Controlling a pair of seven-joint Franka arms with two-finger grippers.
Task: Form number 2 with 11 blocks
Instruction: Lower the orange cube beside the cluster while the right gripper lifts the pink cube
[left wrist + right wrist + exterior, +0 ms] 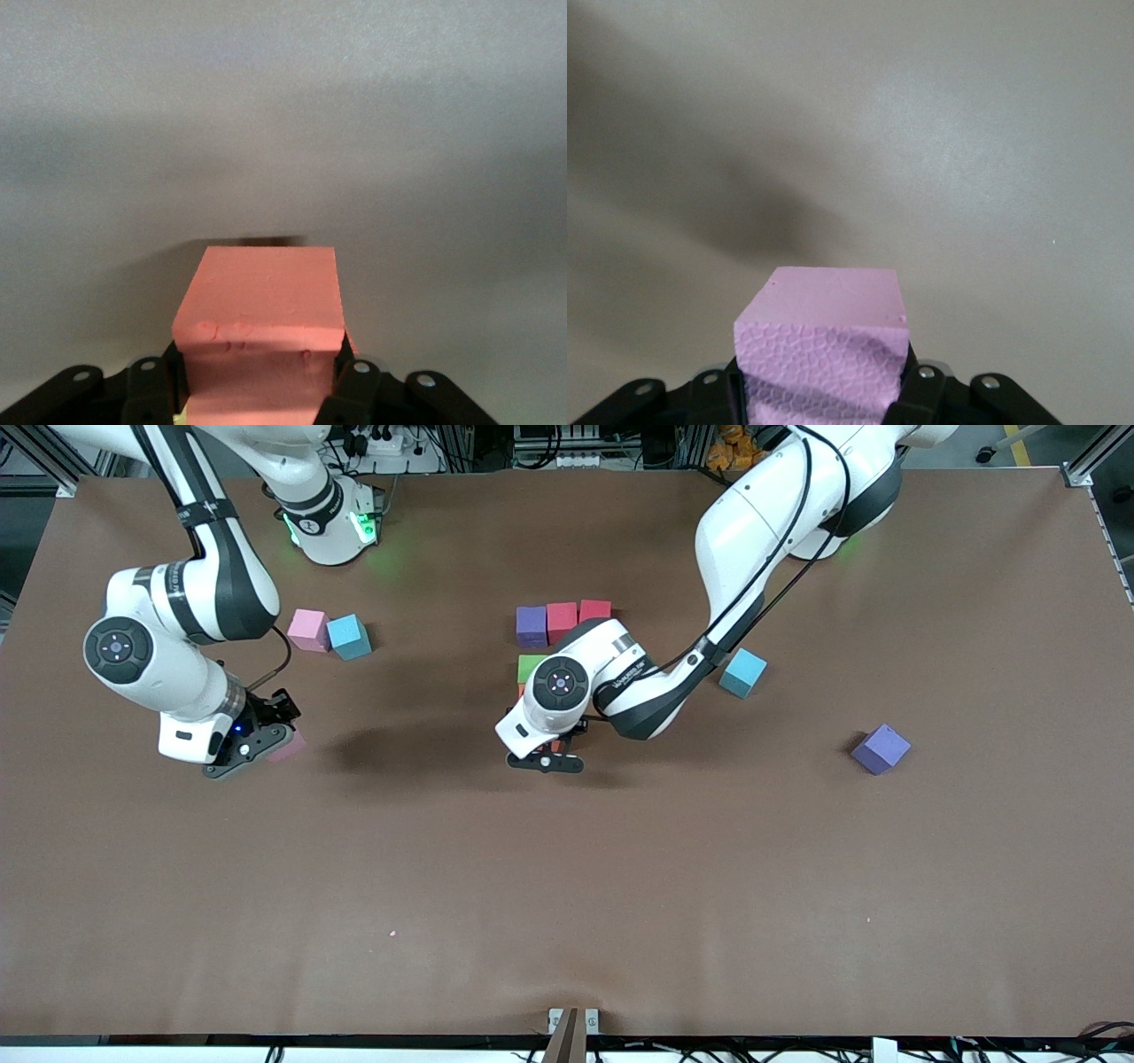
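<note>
The started number 2 [562, 622] is a row of one purple block [532, 625] and two red blocks [595, 610], with a green block [531, 666] just nearer the camera. My left arm hides whatever else lies there. My left gripper [545, 758] [261, 382] hangs low over the table by the green block, shut on an orange block [261, 310]. My right gripper [257, 740] [824, 390], over the table toward the right arm's end, is shut on a pink block [289, 746] [822, 345].
A second pink block [308, 629] touches a light-blue cube [349, 637] toward the right arm's end. Another light-blue cube [742, 672] lies beside my left forearm. A lone purple block [881, 748] sits toward the left arm's end.
</note>
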